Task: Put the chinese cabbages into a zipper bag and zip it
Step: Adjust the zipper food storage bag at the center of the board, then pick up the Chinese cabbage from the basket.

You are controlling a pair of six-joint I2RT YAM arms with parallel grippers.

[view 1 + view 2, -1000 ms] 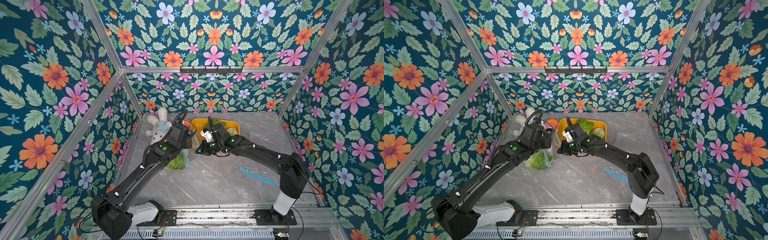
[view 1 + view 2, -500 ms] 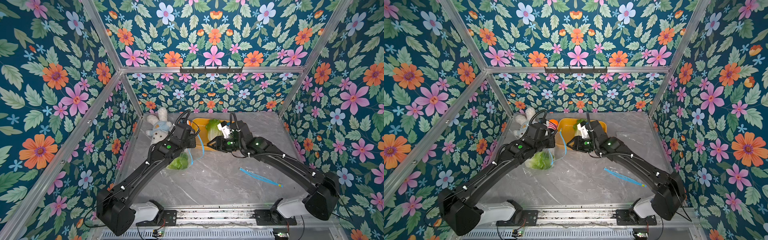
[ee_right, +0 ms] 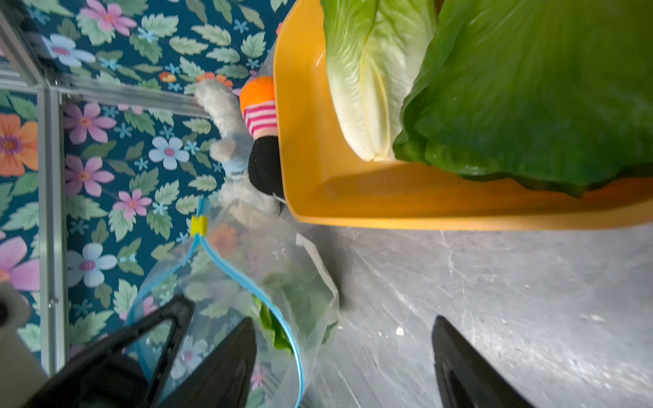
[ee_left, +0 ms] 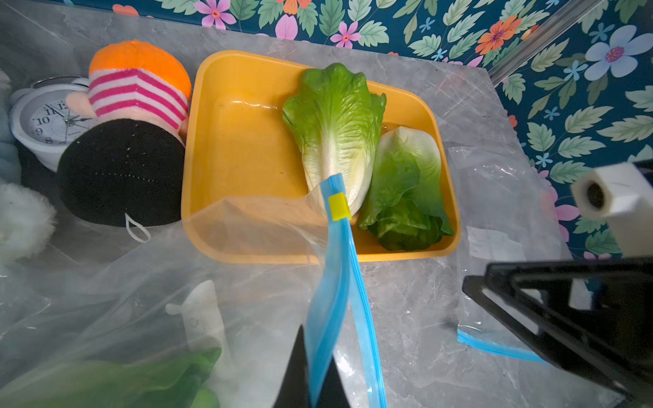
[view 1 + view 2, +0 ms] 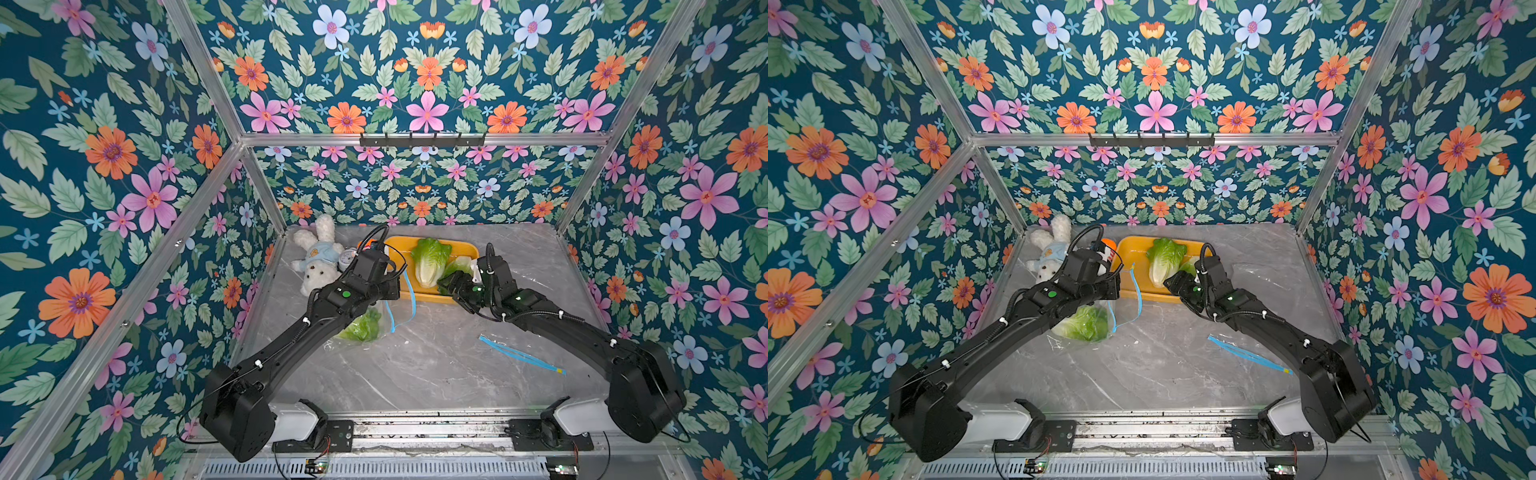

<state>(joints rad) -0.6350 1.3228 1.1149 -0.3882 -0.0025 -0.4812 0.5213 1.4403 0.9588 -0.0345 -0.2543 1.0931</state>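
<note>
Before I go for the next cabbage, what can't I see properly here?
- Bagged cabbage: left arm covers part in both top views; blurred and edge-cut in left wrist view.
- Darker tray cabbage: right gripper overlaps it in both top views.
- Left gripper: pinch on the bag hidden under its wrist in top views.

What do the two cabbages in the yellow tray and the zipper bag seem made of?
Paler cabbage and greener cabbage: glossy moulded plastic or rubber, probably; highlights glint on the ribbed leaves. Zipper bag: thin clear plastic film, creased, contents showing through; blue zip strip looks thicker.
</note>
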